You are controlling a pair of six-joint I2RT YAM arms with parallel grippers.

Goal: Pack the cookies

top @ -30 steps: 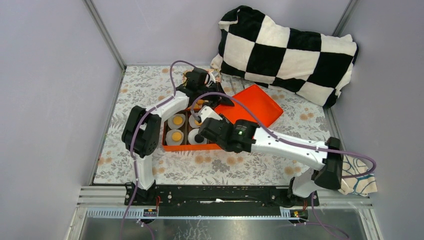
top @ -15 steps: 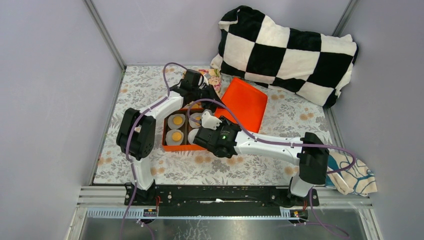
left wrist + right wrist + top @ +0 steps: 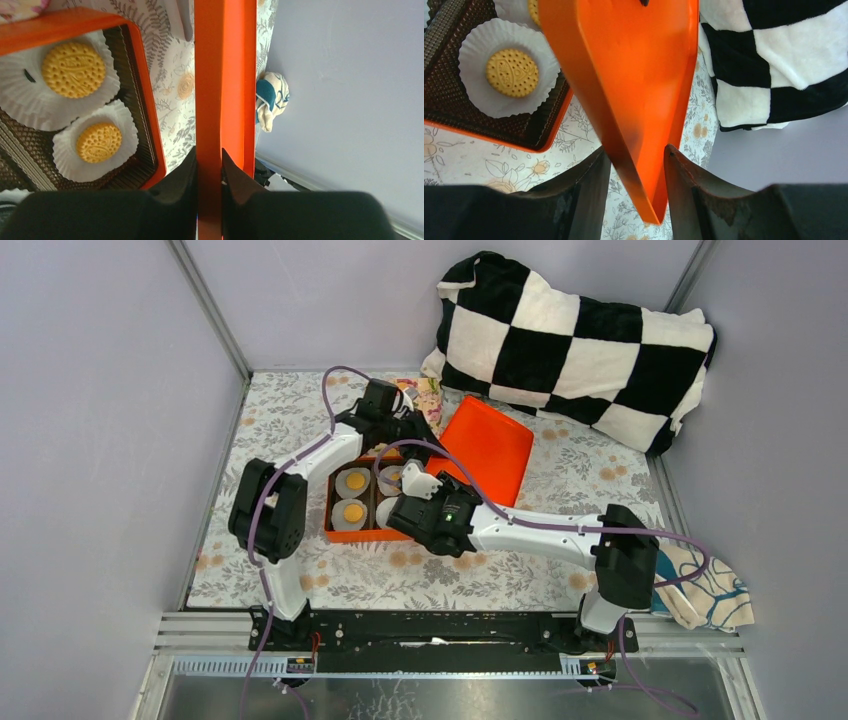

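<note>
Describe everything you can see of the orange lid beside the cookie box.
The orange lid is a flat rectangle with rounded corners and a shallow raised rim, smooth and glossy like plastic or painted metal. Its visible face is plain. It is off the box, held tilted above the floral cloth just right of the box, in front of the checkered pillow. The left tool pinches its rim edge-on, and the right tool has its open jaws around one corner.
</note>
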